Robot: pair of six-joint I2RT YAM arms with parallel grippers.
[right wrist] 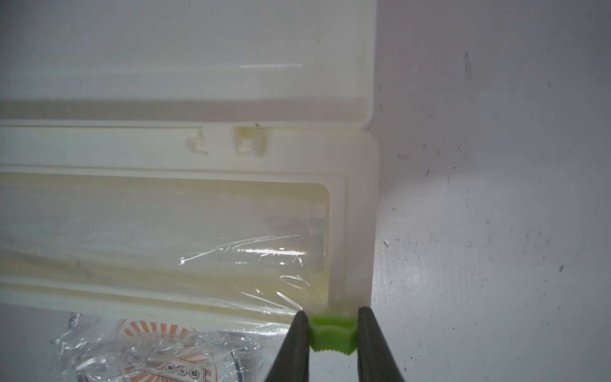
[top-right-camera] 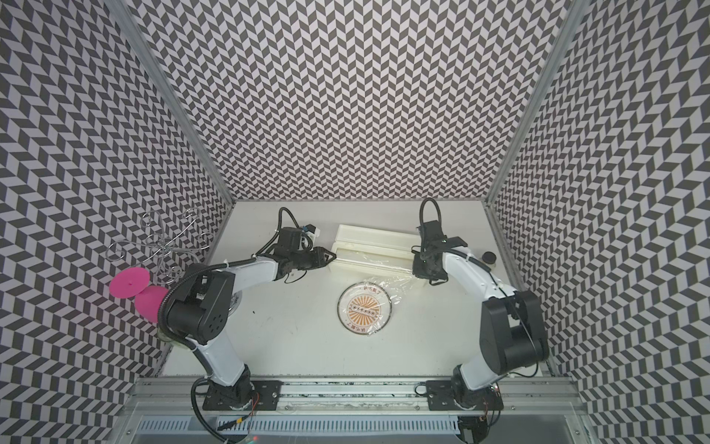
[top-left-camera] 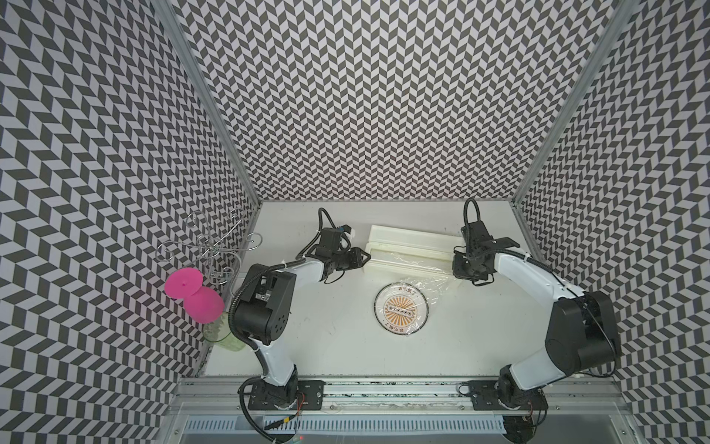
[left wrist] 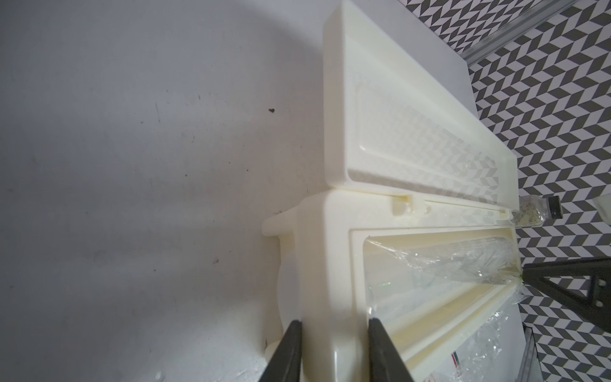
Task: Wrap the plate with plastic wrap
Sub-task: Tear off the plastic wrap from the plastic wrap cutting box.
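The plate [top-left-camera: 401, 309] [top-right-camera: 365, 309] lies mid-table with crinkly plastic wrap [top-left-camera: 424, 282] [right wrist: 148, 350] draped over it, the film running back to the roll in the open cream box [top-left-camera: 407, 246] [top-right-camera: 370, 243]. My left gripper [left wrist: 334, 330] [top-left-camera: 365, 258] is shut on the box's left end wall [left wrist: 330, 264]. At the box's right end, my right gripper [right wrist: 332, 330] [top-left-camera: 465, 269] points down, shut on the green tab [right wrist: 332, 335] on the box's front edge. The lid [left wrist: 413, 115] lies open toward the back wall.
A wire rack [top-left-camera: 207, 246], a pink double-disc object [top-left-camera: 188, 288] and a greenish glass [top-left-camera: 223, 334] stand by the left wall. A small spice bottle [top-right-camera: 488, 256] [left wrist: 535, 211] sits near the right wall behind the right arm. Patterned walls enclose three sides.
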